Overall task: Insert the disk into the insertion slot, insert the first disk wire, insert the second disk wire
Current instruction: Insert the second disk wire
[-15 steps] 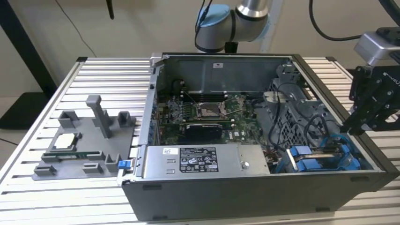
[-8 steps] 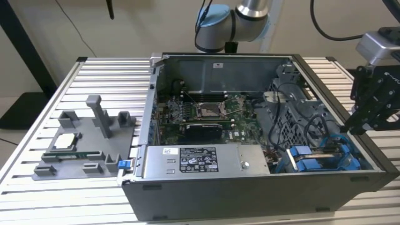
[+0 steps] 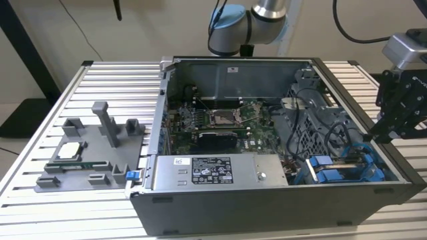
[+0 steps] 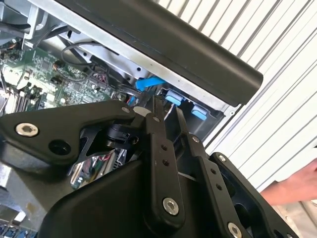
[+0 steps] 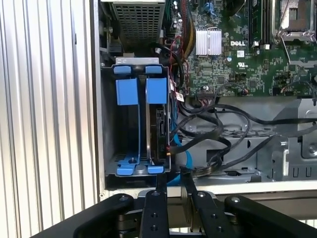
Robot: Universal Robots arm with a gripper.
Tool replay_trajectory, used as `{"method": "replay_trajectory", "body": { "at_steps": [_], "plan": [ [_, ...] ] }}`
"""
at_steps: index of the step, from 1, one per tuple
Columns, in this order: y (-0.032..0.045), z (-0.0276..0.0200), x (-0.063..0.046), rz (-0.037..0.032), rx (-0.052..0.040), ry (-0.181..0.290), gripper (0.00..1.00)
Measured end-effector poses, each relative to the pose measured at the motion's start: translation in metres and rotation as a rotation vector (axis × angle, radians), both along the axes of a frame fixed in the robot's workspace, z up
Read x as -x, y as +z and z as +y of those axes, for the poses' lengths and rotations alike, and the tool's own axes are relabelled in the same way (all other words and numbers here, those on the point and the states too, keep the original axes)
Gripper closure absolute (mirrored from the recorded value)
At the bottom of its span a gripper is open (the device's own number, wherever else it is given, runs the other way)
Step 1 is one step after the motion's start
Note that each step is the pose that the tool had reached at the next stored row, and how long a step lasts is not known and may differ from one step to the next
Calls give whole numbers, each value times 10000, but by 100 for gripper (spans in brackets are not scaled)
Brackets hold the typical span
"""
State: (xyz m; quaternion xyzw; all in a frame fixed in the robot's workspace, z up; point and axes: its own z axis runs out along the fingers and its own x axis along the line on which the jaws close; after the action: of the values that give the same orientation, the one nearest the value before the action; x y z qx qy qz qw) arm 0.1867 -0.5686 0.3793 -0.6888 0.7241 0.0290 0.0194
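**Drive bay at the wiring stage.** In the first wrist view the disk [image 5: 159, 131] stands on edge inside the insertion slot [image 5: 105, 119], with a blue latch tab [image 5: 157, 90] at one end. We therefore judge the insertion step done and the wire steps in hand.

A black wire [image 5: 198, 141] runs to the disk's edge, where a small red piece shows; we cannot tell whether it is seated. A blue wire [image 5: 188, 159] curves just beside it.

The pincer [image 5: 173, 179] hovers at the rim of the computer case [image 3: 267, 210], near the bay, its jaws narrow and holding nothing. The case rests on the slatted worktop [image 3: 100, 80].

In our judgement, the wire work calls for a fine pinch on one connector among crowded cables, squared to the disk's socket, then a straight push home.
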Motion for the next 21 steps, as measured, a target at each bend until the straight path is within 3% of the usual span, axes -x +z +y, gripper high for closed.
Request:
{"method": "replay_trajectory", "body": {
  "at_steps": [2, 7, 17, 18, 21],
  "plan": [
    [0, 22, -2, 0, 0, -1, 0],
    [-7, 137, -3, 0, 1, 1, 0],
    [-145, 140, -3, 0, 25, 1, 0],
    [-149, 141, -3, 0, 27, 1, 100],
    [-154, 140, -3, 0, 25, 1, 100]
  ]
}}
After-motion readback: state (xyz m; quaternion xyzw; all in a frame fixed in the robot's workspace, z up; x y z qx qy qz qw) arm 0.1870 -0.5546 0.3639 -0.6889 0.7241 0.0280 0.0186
